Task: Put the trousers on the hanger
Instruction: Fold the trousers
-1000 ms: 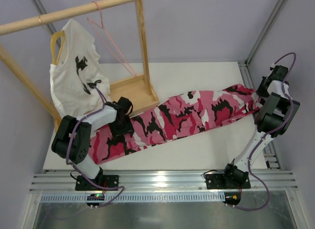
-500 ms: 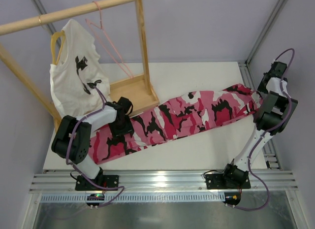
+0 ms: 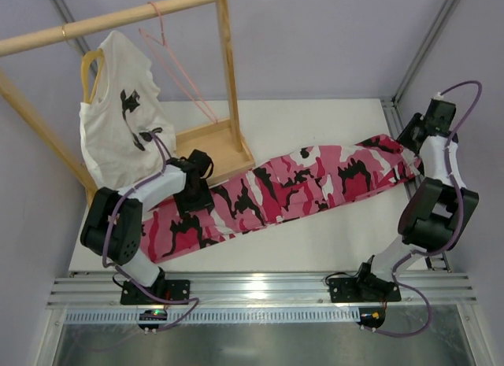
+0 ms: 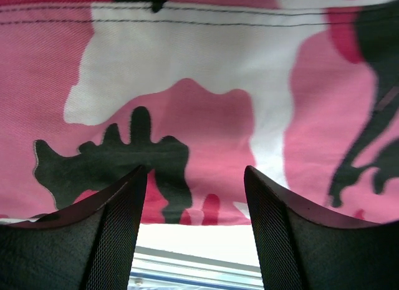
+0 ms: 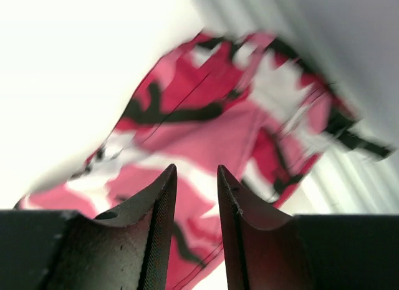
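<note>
The camouflage trousers lie flat and stretched slantwise across the white table, from the near left to the far right. My left gripper hovers over their left part. In the left wrist view it is open with cloth, white table and metal rail beyond the fingers. My right gripper is just off the trousers' right end. Its fingers stand a narrow gap apart with nothing between them, above the cloth. The thin pale-pink hanger hangs bare from the wooden rod.
A wooden clothes rack stands at the back left. A white T-shirt hangs from it on a yellow hanger. A metal rail runs along the near edge, and frame posts stand at the far right.
My right gripper has opened and let go of the trousers' right end, and the arm has reached up and back. The left arm has hardly moved.
</note>
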Controlling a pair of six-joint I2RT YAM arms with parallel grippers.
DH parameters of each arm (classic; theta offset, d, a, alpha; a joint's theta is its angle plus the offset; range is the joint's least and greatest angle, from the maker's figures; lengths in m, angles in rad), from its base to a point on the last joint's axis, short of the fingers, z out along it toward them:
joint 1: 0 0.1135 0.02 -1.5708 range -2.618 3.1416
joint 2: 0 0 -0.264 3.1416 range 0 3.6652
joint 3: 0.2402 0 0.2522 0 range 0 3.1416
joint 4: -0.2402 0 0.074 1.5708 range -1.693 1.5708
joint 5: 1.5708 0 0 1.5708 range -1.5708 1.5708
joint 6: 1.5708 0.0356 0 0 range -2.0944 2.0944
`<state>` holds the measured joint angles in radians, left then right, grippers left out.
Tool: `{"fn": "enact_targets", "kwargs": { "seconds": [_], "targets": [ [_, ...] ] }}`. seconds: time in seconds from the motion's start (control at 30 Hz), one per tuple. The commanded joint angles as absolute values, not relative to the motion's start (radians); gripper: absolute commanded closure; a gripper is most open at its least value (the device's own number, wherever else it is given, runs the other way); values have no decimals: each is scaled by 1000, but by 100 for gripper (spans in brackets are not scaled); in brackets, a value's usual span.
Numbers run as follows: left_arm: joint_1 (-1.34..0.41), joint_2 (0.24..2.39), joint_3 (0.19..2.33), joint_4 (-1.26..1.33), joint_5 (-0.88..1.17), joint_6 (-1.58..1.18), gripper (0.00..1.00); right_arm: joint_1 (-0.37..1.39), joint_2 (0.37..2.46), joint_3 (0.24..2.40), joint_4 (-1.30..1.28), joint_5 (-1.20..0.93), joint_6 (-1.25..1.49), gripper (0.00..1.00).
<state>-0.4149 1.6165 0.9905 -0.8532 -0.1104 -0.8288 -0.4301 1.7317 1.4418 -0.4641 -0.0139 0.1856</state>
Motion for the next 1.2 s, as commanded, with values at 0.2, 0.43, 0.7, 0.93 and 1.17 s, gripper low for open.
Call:
{"fn": "enact_targets", "kwargs": {
  "seconds": [0.2, 0.43, 0.7, 0.93, 1.17],
  "targets": [
    [-439, 1535, 964, -842, -127, -844, 34, -455, 1732, 1160, -365, -170, 376, 64],
    [-368, 1552, 920, -827, -181, -825, 35, -424, 1684, 1230, -440, -132, 394, 62],
    [-305, 1571, 870, -795, -141, -854, 35, -154, 1610, 1149, -97, -524, 600, 57],
    [-261, 1549, 827, -815, -204, -871, 34, -140, 1893, 1210, -121, -487, 635, 53],
    [-215, 1471, 836, -856, -267, -881, 35, -147, 1807, 1241, -242, -388, 476, 48]
  ]
}}
